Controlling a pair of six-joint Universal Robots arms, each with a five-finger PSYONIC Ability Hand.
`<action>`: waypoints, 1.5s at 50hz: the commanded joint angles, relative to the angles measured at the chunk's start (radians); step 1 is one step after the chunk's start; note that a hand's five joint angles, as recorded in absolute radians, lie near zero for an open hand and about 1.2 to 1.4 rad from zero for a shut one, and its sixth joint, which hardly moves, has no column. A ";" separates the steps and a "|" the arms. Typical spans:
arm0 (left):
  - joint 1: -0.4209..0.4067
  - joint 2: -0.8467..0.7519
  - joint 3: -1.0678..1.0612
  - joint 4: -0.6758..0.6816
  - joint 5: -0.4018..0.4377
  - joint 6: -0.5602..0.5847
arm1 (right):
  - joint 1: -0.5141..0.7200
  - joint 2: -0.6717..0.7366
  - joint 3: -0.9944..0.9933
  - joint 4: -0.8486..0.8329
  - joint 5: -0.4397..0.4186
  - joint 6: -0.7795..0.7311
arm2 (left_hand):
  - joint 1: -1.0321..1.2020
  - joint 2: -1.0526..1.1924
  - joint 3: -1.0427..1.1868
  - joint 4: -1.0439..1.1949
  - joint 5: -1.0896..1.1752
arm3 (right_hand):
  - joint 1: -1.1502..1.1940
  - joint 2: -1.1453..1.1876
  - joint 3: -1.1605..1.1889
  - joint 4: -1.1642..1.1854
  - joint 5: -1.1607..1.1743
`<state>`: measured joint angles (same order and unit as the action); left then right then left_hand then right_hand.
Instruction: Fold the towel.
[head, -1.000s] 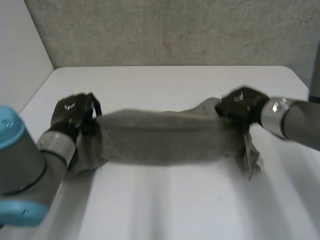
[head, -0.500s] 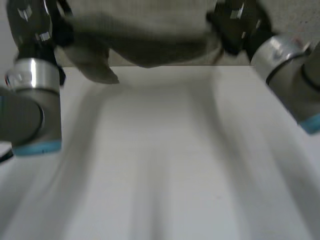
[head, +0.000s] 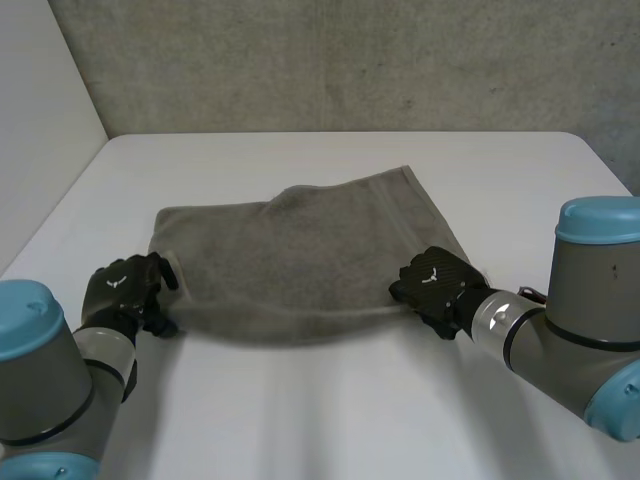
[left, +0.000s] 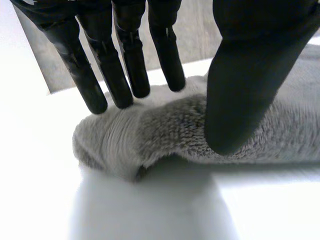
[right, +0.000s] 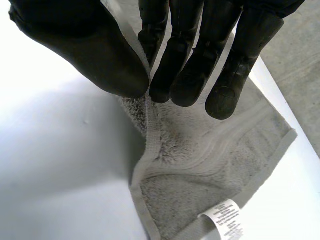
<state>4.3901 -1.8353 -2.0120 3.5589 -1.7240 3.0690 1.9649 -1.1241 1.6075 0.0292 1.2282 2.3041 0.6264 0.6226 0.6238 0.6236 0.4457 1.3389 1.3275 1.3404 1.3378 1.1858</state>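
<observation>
White table (head: 330, 410) — grey towel (head: 300, 250) doubled over, left hand (head: 122, 292), right hand (head: 435, 283) pinching corners

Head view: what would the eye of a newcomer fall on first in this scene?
A grey towel lies spread, a little rumpled, across the middle of the white table. The black left hand pinches its near left corner, and the black right hand pinches its near right edge between thumb and fingers. In the right wrist view a white label shows at the towel's hem, past the fingertips.
</observation>
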 joint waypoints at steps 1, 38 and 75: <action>-0.006 0.102 0.047 -0.127 0.006 0.008 | 0.005 -0.022 0.032 -0.003 -0.004 0.011 | -0.330 -0.326 -0.327 -0.327 -0.324 | 0.057 0.069 0.056 0.058 0.036; 0.028 -0.308 0.613 -0.327 0.297 0.593 | 0.002 0.000 0.077 -0.058 -0.007 0.035 | -0.125 -0.121 -0.123 -0.122 -0.119 | 0.057 0.069 0.056 0.058 0.036; 0.187 -0.216 0.489 -0.549 0.287 0.892 | 0.002 0.001 0.083 -0.069 -0.006 0.032 | 0.059 0.063 0.062 0.062 0.065 | 0.057 0.069 0.056 0.058 0.036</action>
<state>4.5657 -2.0986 -1.4872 3.0117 -1.4396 3.9709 1.9666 -1.1229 1.6890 -0.0332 1.2216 2.3367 0.4898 0.4889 0.4886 0.4894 0.3152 1.3389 1.3351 1.3413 1.3376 1.1859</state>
